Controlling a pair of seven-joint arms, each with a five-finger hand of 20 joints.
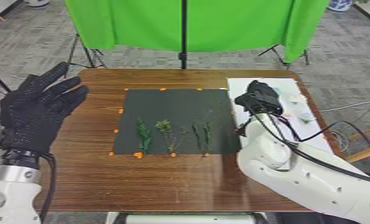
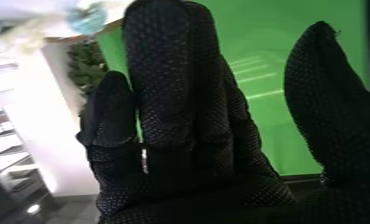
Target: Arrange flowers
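In the head view my left hand (image 1: 41, 107) is raised beside the table's left edge, open with its fingers spread. My right hand (image 1: 260, 99) is over the white board (image 1: 244, 86) at the table's right. Green stems lie side by side on the dark mat (image 1: 177, 110): a leafy one (image 1: 144, 135) at left, a branching sprig (image 1: 165, 129) in the middle, a thin one (image 1: 207, 134) at right. Pale flowers (image 1: 296, 99) lie on the board, right of my right hand. In the right wrist view my right hand (image 2: 190, 150) has straight fingers, with green leaves (image 2: 86, 62) partly behind them.
The brown table (image 1: 84, 175) extends around the mat, whose edges carry orange marks. A green backdrop (image 1: 137, 25) on a black stand rises behind the table. A bluish flower (image 1: 306, 117) is near the board's right edge. Cables hang along my right arm.
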